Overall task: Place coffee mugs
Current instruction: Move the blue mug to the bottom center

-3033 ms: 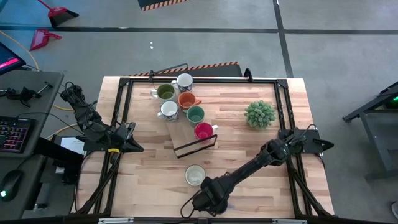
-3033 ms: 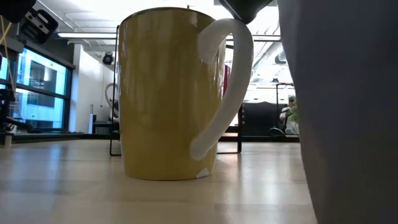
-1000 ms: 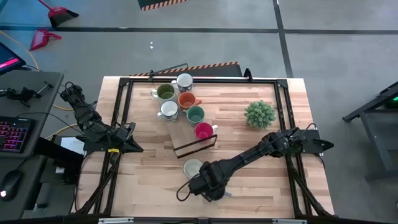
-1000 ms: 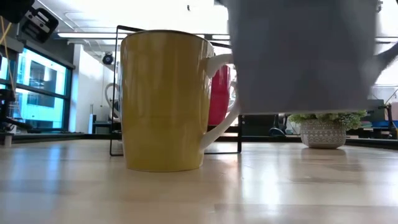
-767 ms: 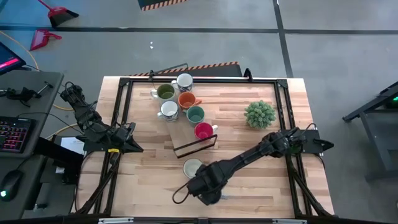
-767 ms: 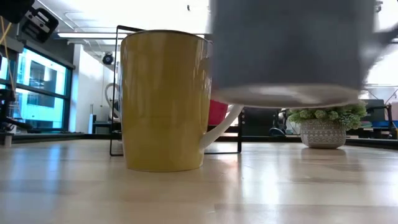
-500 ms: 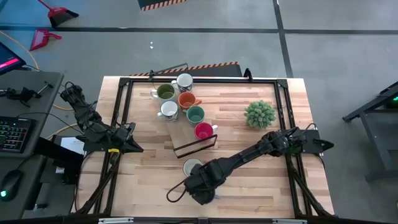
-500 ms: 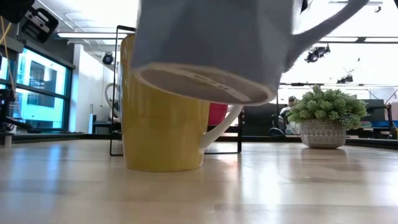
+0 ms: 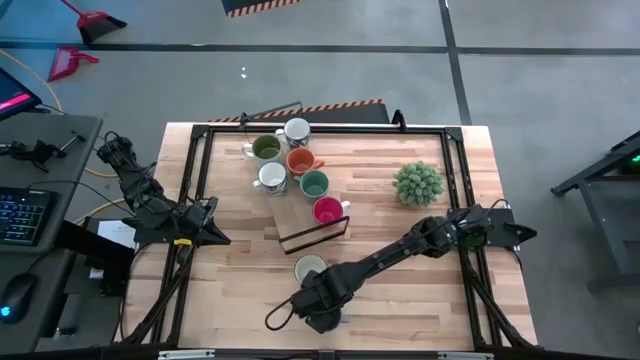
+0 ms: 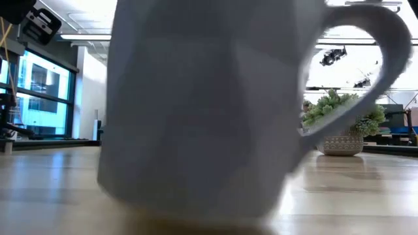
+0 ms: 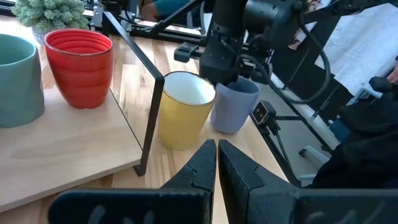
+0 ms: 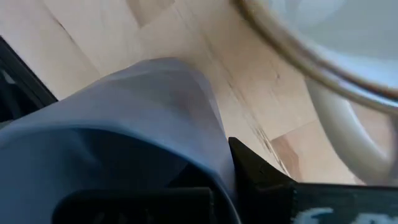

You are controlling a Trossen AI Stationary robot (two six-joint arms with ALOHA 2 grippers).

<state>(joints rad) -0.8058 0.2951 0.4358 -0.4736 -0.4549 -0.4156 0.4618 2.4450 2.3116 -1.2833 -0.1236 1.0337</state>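
**Right gripper has the blue mug, and the yellow one is right next door**

Right gripper [image 9: 318, 310] is clamped shut on the blue mug [image 11: 235, 106], way out at the front-middle of the table [image 9: 420, 290]. Held mug sits just beside the yellow mug [image 11: 184, 109], on the side nearer the table's front edge. From the low cam it's basically upright w/ the handle sticking out sideways, and I can't tell if the base is touching wood yet.

Imo the thing to watch is that gap btwn the two. They're close, maybe touching, can't say from any angle.

Other mugs are well apart, bunched at the back by the wire rack [image 9: 315, 235]: olive mug [image 9: 265, 148], orange mug [image 9: 299, 160], teal mug [image 9: 314, 184], red mug [image 9: 326, 210], plus two white mugs [image 9: 271, 176].

Left gripper [image 11: 217, 163] is pinched shut, empty, parked over the table's left side, so right arm is way nearer.
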